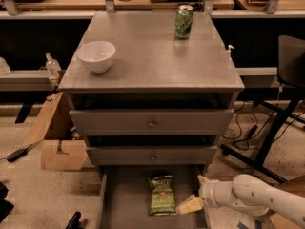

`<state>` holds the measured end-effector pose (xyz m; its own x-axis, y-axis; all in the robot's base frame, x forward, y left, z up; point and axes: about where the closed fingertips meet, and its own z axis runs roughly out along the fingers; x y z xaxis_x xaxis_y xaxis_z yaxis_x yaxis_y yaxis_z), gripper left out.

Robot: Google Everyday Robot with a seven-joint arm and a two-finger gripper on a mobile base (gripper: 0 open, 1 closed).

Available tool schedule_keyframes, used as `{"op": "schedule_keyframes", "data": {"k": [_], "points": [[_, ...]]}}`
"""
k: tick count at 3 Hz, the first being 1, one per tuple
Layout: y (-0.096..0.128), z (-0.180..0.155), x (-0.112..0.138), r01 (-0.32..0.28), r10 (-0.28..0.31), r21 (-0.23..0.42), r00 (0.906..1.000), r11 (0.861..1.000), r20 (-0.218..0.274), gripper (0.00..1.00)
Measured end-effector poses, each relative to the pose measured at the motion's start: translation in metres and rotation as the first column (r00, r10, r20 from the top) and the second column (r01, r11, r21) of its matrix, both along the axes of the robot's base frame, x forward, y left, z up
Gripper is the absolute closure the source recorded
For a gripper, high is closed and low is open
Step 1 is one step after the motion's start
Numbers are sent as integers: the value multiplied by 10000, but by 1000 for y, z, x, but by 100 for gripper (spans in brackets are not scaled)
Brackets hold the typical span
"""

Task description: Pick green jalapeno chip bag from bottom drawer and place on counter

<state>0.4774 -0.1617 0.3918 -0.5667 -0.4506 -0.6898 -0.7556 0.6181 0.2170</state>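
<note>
The green jalapeno chip bag [163, 194] lies flat on the floor of the open bottom drawer [126, 197], right of its middle. My gripper [196, 193] is at the drawer's right side, just right of the bag, at about the bag's lower half. Its pale fingers [189, 206] are spread open and hold nothing; the lower finger's tip is close to the bag's right edge. The white arm [252, 197] comes in from the lower right. The counter [152, 61] is the grey cabinet top above.
A white bowl [96, 56] stands on the counter's left and a green drink can [184, 21] at its back right. The two knobbed drawers [151, 123] are shut. A cardboard box [59, 152] lies left of the cabinet, and a black chair base [267, 142] stands to the right.
</note>
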Motion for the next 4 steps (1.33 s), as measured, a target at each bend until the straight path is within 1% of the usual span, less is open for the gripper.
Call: {"op": "schedule_keyframes", "data": {"k": [1, 2, 3, 4], "points": [[33, -45, 15, -362, 377, 329, 9982, 9988, -469, 0], [68, -99, 33, -582, 627, 575, 9948, 9966, -806, 0], [86, -129, 48, -584, 626, 515, 9944, 9970, -851, 0], [101, -164, 62, -663, 626, -381, 9937, 9971, -928, 0]]}}
